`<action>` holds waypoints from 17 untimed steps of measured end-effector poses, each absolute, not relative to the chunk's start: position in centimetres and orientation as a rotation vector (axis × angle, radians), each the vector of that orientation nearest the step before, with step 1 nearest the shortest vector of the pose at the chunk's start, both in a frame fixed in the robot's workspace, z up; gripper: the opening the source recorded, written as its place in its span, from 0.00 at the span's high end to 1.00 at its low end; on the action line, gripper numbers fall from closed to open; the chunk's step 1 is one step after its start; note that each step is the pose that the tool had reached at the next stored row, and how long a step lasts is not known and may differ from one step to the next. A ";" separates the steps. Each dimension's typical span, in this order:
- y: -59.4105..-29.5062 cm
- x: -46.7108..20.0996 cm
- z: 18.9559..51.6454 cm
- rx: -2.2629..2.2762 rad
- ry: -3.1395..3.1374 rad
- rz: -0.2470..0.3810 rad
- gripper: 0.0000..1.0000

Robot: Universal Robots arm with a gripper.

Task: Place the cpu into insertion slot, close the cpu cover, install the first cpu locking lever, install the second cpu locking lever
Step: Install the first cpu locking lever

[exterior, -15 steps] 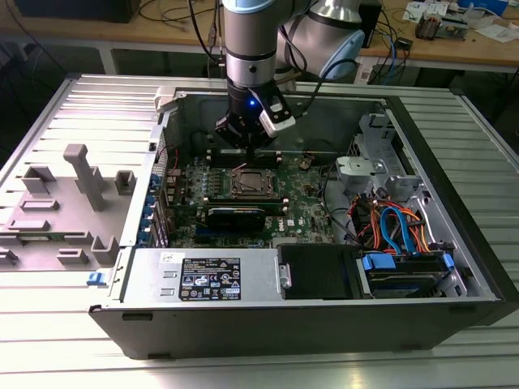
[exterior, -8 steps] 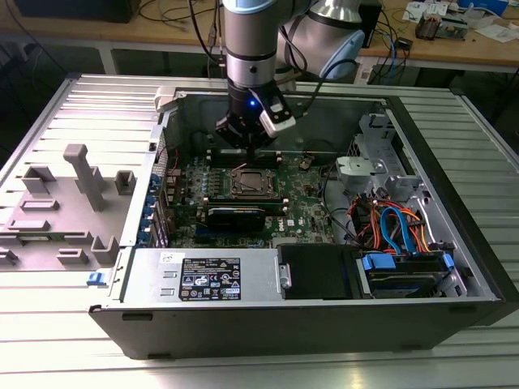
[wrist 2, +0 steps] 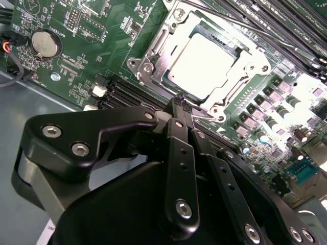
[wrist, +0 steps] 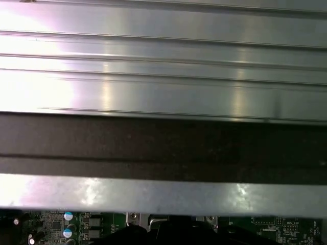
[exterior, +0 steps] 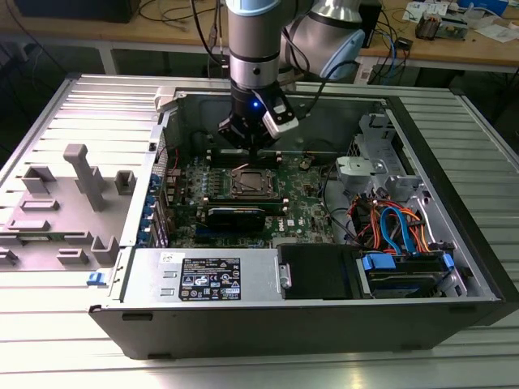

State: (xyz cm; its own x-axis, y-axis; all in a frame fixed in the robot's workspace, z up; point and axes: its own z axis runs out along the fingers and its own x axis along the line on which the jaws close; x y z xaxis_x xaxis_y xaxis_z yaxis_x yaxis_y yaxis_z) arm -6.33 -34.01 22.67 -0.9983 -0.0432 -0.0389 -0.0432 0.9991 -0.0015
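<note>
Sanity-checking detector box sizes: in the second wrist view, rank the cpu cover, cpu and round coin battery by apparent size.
1. cpu cover
2. cpu, sitting inside the cover's window
3. coin battery, clearly smallest

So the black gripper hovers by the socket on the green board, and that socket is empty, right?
Not empty. In the second wrist view the cpu, a silver square, sits in the insertion slot. The rest holds: the black gripper is right beside it, over the green motherboard.

Robotics lab or workshop: opened computer case [exterior: 268, 328] on slotted aluminium table [exterior: 89, 97], cable-strewn wooden workbench [exterior: 478, 50] behind.
</note>
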 end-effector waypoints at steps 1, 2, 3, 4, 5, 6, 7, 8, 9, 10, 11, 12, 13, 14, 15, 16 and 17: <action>-34.0 -6.2 22.6 -0.067 3.102 -0.001 0.89; -34.0 -6.1 22.5 -0.067 3.102 -0.001 0.89; -34.0 -6.0 22.5 -0.067 3.102 -0.001 0.89; -34.0 -5.9 22.4 -0.067 3.102 -0.001 0.89; -34.0 -5.8 22.4 -0.067 3.102 -0.001 0.89; -34.0 -5.7 22.3 -0.067 3.102 -0.001 0.89; -34.0 -5.6 22.2 -0.067 3.102 -0.001 0.89; -34.0 -5.6 22.2 -0.067 3.102 -0.001 0.89; -34.0 -5.5 22.1 -0.067 3.102 -0.001 0.89; -34.0 -5.4 21.9 -0.067 3.102 -0.001 0.89; -34.0 -5.3 21.8 -0.067 3.102 -0.001 0.89; -34.0 -5.3 21.6 -0.067 3.102 -0.001 0.89; -34.0 -5.2 21.5 -0.067 3.102 -0.001 0.89; -34.0 -5.2 21.4 -0.067 3.102 -0.001 0.89; -34.0 -5.1 21.2 -0.067 3.102 -0.001 0.89; -34.0 -5.1 21.1 -0.067 3.102 -0.001 0.89; -34.0 -5.1 21.1 -0.067 3.102 -0.001 0.89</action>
